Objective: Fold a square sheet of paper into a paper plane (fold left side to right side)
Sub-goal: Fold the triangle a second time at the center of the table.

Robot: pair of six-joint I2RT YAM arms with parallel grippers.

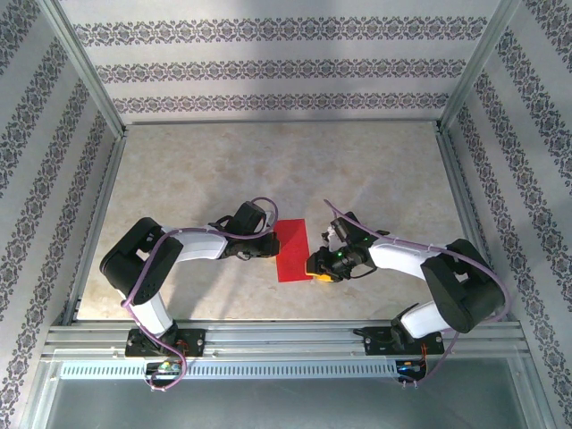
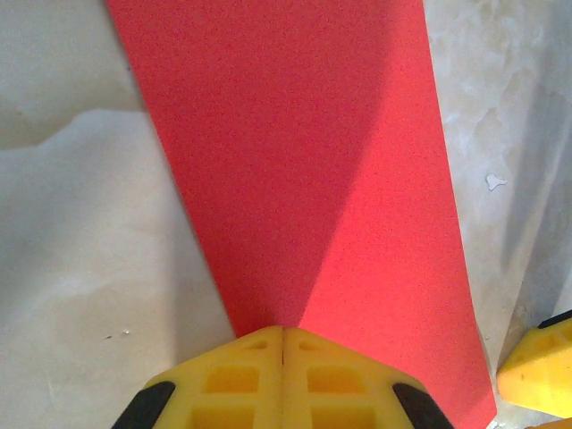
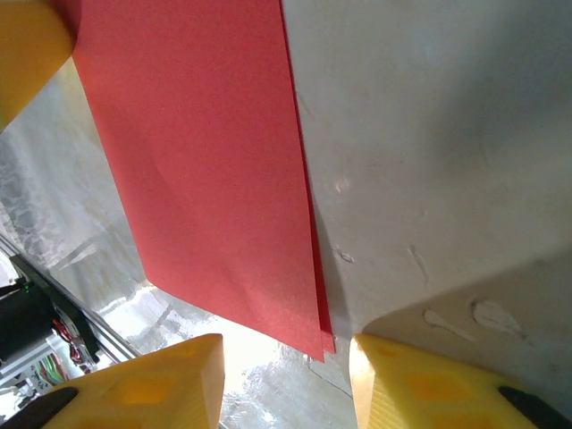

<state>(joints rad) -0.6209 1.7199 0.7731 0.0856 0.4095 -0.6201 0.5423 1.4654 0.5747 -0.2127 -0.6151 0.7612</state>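
Setting the crease on the halved red sheet

The square sheet of paper (image 1: 293,250) lies doubled into a narrow strip on the table (image 1: 268,161), between both grippers. We would press evenly along what we judge to be the folded left edge, keeping the free edges flush (they look slightly offset in the right wrist view). The left gripper (image 2: 282,375) has its fingers closed together, tips on the paper's edge. The right gripper (image 3: 286,389) stands partly open, holding nothing, straddling the strip's corner.
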